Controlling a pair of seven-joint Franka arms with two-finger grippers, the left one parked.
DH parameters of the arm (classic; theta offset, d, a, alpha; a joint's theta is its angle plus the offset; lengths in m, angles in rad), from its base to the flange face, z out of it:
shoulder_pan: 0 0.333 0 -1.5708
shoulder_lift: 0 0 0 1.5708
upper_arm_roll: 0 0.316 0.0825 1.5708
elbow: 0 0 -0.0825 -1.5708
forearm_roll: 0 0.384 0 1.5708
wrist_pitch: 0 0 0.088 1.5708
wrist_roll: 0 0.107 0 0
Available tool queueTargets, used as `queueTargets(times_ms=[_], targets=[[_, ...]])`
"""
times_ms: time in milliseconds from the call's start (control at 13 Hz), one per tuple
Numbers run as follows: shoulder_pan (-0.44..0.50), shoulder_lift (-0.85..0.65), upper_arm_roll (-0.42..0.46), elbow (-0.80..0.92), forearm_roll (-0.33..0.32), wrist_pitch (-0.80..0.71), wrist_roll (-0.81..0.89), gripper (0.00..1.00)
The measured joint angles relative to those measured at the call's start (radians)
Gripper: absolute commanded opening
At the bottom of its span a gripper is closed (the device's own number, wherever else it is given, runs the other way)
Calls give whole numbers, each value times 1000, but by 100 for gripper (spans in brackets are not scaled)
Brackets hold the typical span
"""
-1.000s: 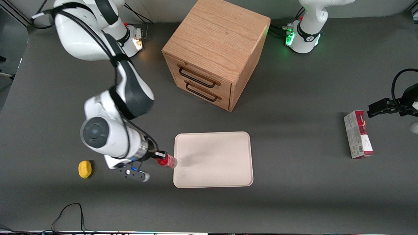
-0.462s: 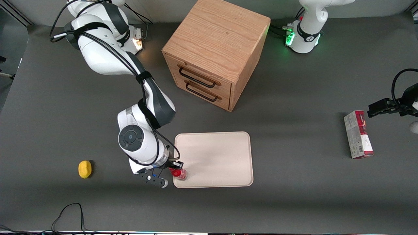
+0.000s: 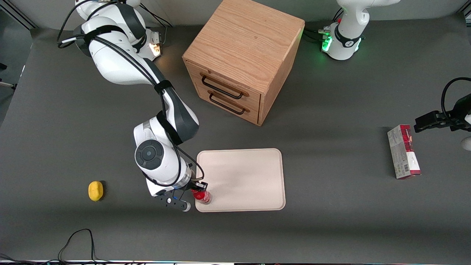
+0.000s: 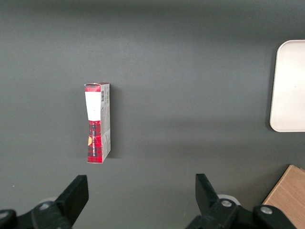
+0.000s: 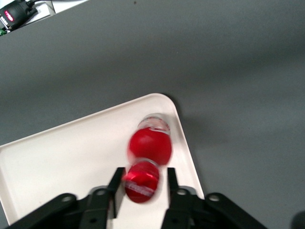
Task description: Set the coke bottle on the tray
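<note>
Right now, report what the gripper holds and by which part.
The gripper is opening on the coke bottle, its fingers around the red cap, with the bottle's base over the tray near its corner.

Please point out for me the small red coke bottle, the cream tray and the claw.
Small red coke bottle [image 5: 150, 145], right wrist view: its red body.
Flat cream rectangular tray [image 3: 244, 173], front view: bare middle of its floor.
Claw of the right arm [image 5: 141, 183], right wrist view: between its fingertips, opening around the bottle's cap.

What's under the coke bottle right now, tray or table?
Tray. The coke bottle stands over the tray, in the corner nearest the front camera at the working arm's end. The tool is opening around its cap. Whether its clear base touches the tray surface is hidden by the bottle itself.
</note>
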Motion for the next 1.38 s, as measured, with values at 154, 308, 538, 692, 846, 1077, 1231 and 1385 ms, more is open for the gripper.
queueTargets(times_ms=[154,308,538,692,846,1077,1231,1385], targets=[[3,0,0,5,-9,-1,4,100],[4,0,0,5,-12,-4,6,100],[4,0,0,5,-13,-6,8,100],[4,0,0,5,-13,-6,11,100],[4,0,0,7,-14,-10,16,100],[4,-5,0,30,-14,-91,24,100],[3,-44,0,43,-14,-170,23,100],[-2,-106,-1,40,-14,-281,-23,100]])
